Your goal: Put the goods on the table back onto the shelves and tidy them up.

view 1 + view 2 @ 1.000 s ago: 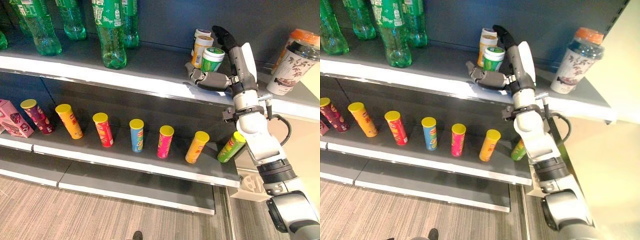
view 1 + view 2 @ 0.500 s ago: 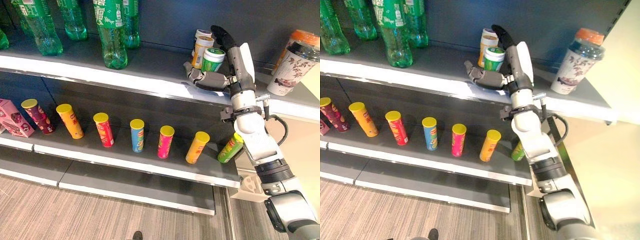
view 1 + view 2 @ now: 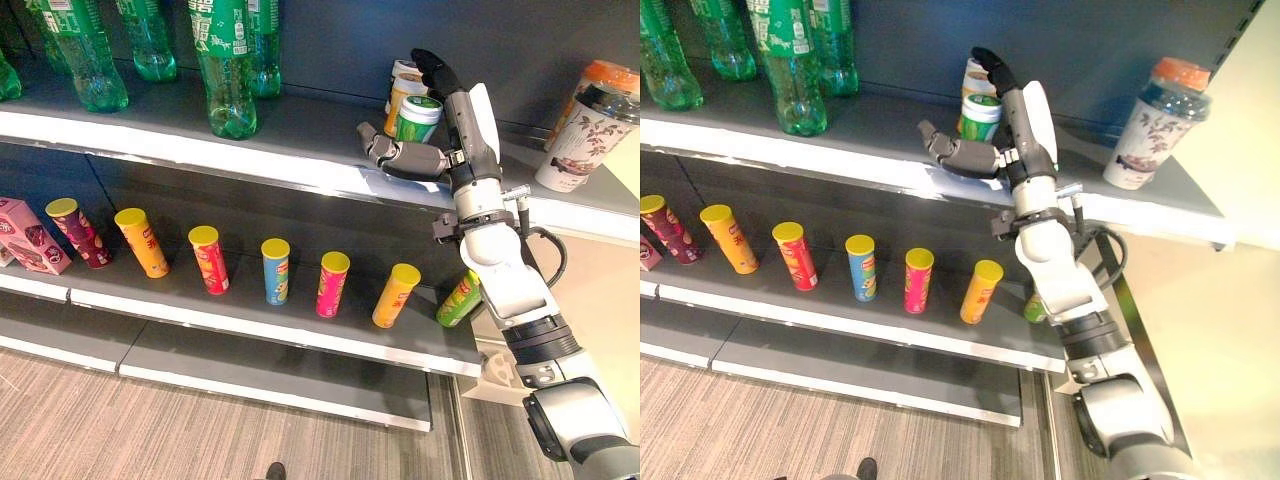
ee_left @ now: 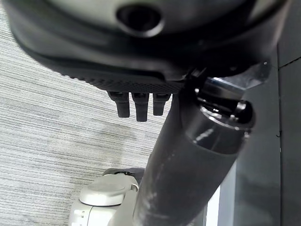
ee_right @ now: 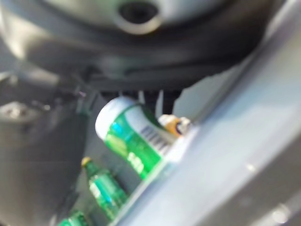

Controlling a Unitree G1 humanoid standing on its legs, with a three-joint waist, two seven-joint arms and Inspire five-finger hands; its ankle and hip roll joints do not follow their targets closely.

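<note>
The right wrist view shows the green canister (image 5: 129,141) just past the right robot hand (image 3: 447,110), whose fingers stretch straight behind it, thumb spread in front, gripping nothing. It stands on the upper shelf (image 3: 300,140), touching a yellow canister (image 3: 402,95) behind. Green bottles (image 3: 225,60) stand well apart from the canisters; bare shelf lies between. The left robot hand (image 4: 136,104) hangs open, empty.

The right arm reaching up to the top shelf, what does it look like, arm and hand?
The right arm is built of silver-grey rounded segments with dark bands at the joints and a black cable looping beside the wrist. Its right hand has dark fingers, a pale grey back plate and a grey thumb.
</note>
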